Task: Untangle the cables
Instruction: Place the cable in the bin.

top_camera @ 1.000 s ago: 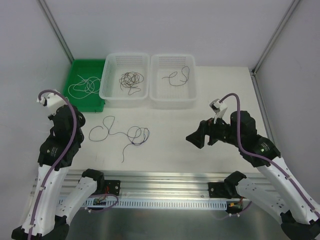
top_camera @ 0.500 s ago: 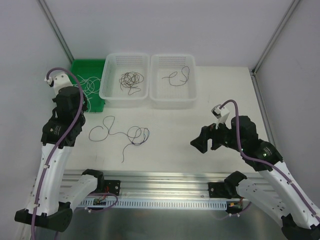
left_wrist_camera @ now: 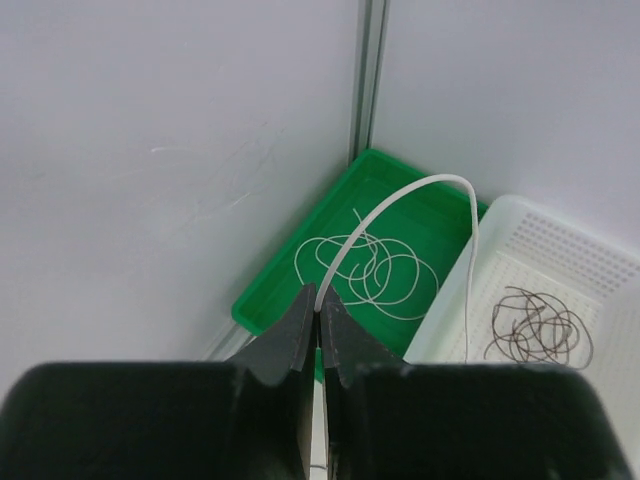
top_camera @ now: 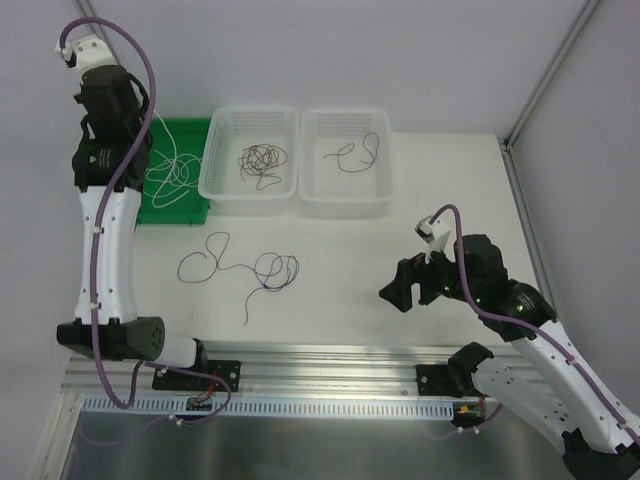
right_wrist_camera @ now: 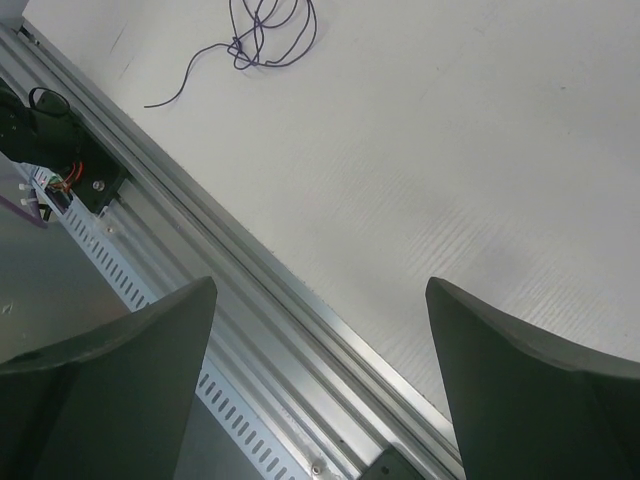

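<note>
One white cable (left_wrist_camera: 432, 179) pinched in left tool (left_wrist_camera: 318, 302) — right tool (right_wrist_camera: 318, 292) gapes.

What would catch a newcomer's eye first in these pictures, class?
The left arm, standing tall at the far left, draws the eye first: the left gripper is pinched shut on a whitish cable that arcs above the green tray in the far corner. Next comes the dark cable looped loose on the table, while the right gripper hangs open above the table's near edge.
</note>
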You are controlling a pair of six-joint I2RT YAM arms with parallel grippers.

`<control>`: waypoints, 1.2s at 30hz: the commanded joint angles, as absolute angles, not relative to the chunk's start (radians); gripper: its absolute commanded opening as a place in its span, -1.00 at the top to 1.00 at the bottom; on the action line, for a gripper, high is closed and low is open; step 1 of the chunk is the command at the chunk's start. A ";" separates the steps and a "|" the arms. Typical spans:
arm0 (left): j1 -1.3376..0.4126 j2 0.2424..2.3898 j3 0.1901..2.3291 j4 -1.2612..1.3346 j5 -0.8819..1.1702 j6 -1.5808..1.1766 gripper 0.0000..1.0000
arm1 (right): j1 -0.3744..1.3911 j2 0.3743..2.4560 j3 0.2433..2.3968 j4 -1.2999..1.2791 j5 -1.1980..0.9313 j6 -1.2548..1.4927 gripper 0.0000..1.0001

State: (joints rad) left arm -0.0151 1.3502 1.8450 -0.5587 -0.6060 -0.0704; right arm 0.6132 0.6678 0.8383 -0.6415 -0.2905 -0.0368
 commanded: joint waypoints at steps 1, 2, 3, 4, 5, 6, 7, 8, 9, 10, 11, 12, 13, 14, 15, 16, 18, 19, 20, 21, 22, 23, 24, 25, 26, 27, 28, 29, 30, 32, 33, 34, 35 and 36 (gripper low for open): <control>0.040 1.474 1.954 -0.532 -0.534 -0.084 1.00 | 0.618 0.672 0.822 -0.614 -0.333 -0.067 -0.81; 0.047 1.530 1.974 -0.522 -0.511 -0.087 1.00 | 0.617 0.673 0.815 -0.609 -0.337 -0.069 -0.81; 0.054 1.555 1.991 -0.512 -0.500 -0.090 1.00 | 0.618 0.675 0.808 -0.606 -0.339 -0.071 -0.81; 0.072 1.580 2.006 -0.497 -0.486 -0.091 1.00 | 0.617 0.678 0.793 -0.600 -0.345 -0.071 -0.81; 0.078 1.621 2.009 -0.480 -0.474 -0.092 1.00 | 0.617 0.683 0.784 -0.595 -0.347 -0.071 -0.81; 0.086 1.640 2.010 -0.444 -0.463 -0.095 1.00 | 0.617 0.687 0.776 -0.583 -0.351 -0.071 -0.80; 0.090 1.657 2.008 -0.422 -0.457 -0.095 1.00 | 0.617 0.695 0.761 -0.578 -0.360 -0.068 -0.81; 0.104 1.692 2.009 -0.402 -0.454 -0.097 1.00 | 0.617 0.702 0.755 -0.571 -0.365 -0.067 -0.81; 0.109 1.709 2.010 -0.361 -0.439 -0.095 1.00 | 0.618 0.718 0.746 -0.555 -0.371 -0.064 -0.81; 0.112 1.748 2.011 -0.342 -0.431 -0.095 1.00 | 0.617 0.727 0.730 -0.546 -0.382 -0.060 -0.81; 0.117 1.770 2.013 -0.324 -0.425 -0.088 1.00 | 0.617 0.733 0.721 -0.537 -0.388 -0.057 -0.81; 0.117 1.791 2.020 -0.293 -0.422 -0.071 1.00 | 0.617 0.748 0.715 -0.519 -0.394 -0.055 -0.82; 0.118 1.814 2.025 -0.282 -0.422 -0.064 1.00 | 0.617 0.759 0.709 -0.509 -0.397 -0.054 -0.81; 0.121 1.865 2.031 -0.278 -0.423 -0.061 1.00 | 0.617 0.768 0.698 -0.502 -0.396 -0.052 -0.81; 0.127 1.891 2.045 -0.276 -0.420 -0.064 1.00 | 0.617 0.779 0.695 -0.489 -0.396 -0.051 -0.81; 0.132 1.942 2.051 -0.272 -0.414 -0.067 1.00 | 0.617 0.802 0.693 -0.485 -0.394 -0.051 -0.82; 0.152 1.989 2.062 -0.272 -0.413 -0.086 0.92 | 0.617 0.828 0.692 -0.474 -0.397 -0.049 -0.81; 0.156 2.006 2.059 -0.272 -0.411 -0.095 0.71 | 0.617 0.850 0.690 -0.469 -0.402 -0.049 -0.82; 0.164 2.031 2.053 -0.273 -0.408 -0.104 0.66 | 0.618 0.859 0.690 -0.465 -0.403 -0.049 -0.82; 0.167 2.036 2.030 -0.273 -0.402 -0.118 0.66 | 0.618 0.864 0.689 -0.459 -0.405 -0.049 -0.82; 0.175 2.034 2.017 -0.273 -0.399 -0.123 0.67 | 0.617 0.873 0.689 -0.457 -0.405 -0.051 -0.81; 0.176 2.023 2.002 -0.273 -0.403 -0.129 0.68 | 0.617 0.879 0.689 -0.457 -0.402 -0.051 -0.82; 0.176 2.013 1.968 -0.273 -0.408 -0.146 0.68 | 0.618 0.880 0.689 -0.456 -0.402 -0.049 -0.82; 0.184 1.990 1.953 -0.273 -0.405 -0.155 0.71 | 0.620 0.881 0.687 -0.453 -0.403 -0.049 -0.81; 0.186 1.979 1.938 -0.273 -0.408 -0.163 0.71 | 0.618 0.874 0.684 -0.449 -0.405 -0.046 -0.81; 0.187 1.968 1.912 -0.273 -0.411 -0.173 0.65 | 0.618 0.868 0.681 -0.443 -0.406 -0.045 -0.81; 0.187 1.956 1.898 -0.273 -0.413 -0.178 0.55 | 0.620 0.862 0.673 -0.440 -0.410 -0.037 -0.81; 0.187 1.928 1.884 -0.273 -0.408 -0.184 0.24 | 0.621 0.842 0.670 -0.440 -0.411 -0.034 -0.81; 0.187 1.912 1.853 -0.275 -0.387 -0.195 0.07 | 0.621 0.833 0.667 -0.440 -0.411 -0.029 -0.81; 0.187 1.849 1.781 -0.275 -0.353 -0.239 -0.11 | 0.626 0.809 0.657 -0.451 -0.402 -0.025 -0.82; 0.187 1.823 1.754 -0.276 -0.298 -0.254 -0.14 | 0.626 0.784 0.655 -0.456 -0.393 -0.023 -0.81; 0.186 1.768 1.723 -0.278 -0.275 -0.271 -0.17 | 0.626 0.773 0.647 -0.457 -0.385 -0.018 -0.81; 0.180 1.737 1.654 -0.278 -0.244 -0.311 -0.28 | 0.627 0.764 0.644 -0.460 -0.379 -0.014 -0.81; 0.172 1.706 1.619 -0.279 -0.183 -0.325 -0.34 | 0.626 0.747 0.641 -0.460 -0.365 -0.011 -0.82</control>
State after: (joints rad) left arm 0.1837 1.8687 1.7035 -0.3050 -0.3237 -0.2291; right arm 0.6197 0.7937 0.6456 -0.4770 -0.3794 -0.0284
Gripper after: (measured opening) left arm 0.642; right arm 0.906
